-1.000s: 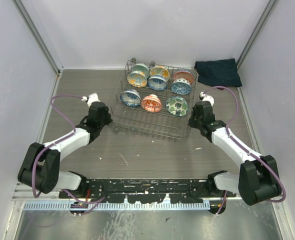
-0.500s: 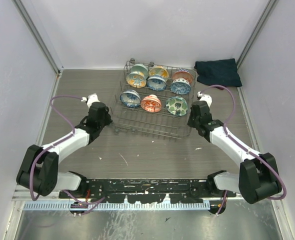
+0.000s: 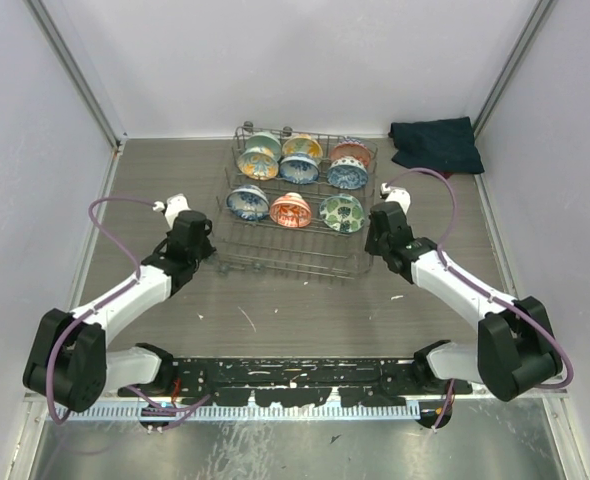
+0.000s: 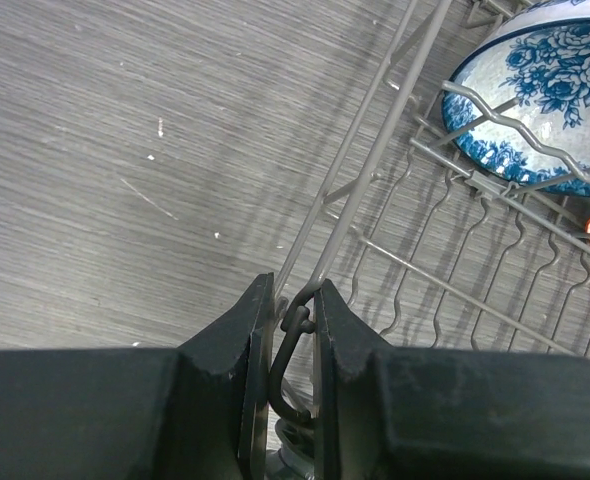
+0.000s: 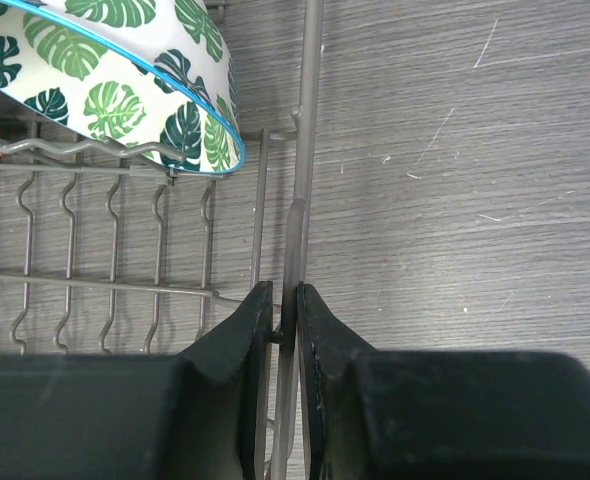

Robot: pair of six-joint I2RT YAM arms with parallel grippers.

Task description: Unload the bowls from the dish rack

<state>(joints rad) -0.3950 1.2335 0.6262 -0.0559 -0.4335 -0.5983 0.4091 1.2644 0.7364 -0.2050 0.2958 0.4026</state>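
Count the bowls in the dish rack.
9, all in the rack: front bowls left, middle, right; back row, three overlapping pairs. More may be hidden.

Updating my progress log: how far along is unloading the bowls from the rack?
Done: nothing; all the colourful patterned ceramic bowls sit in the grey wire dish rack. In hand: the left gripper and right gripper are each shut on a rack edge wire. Left: taking every bowl out.
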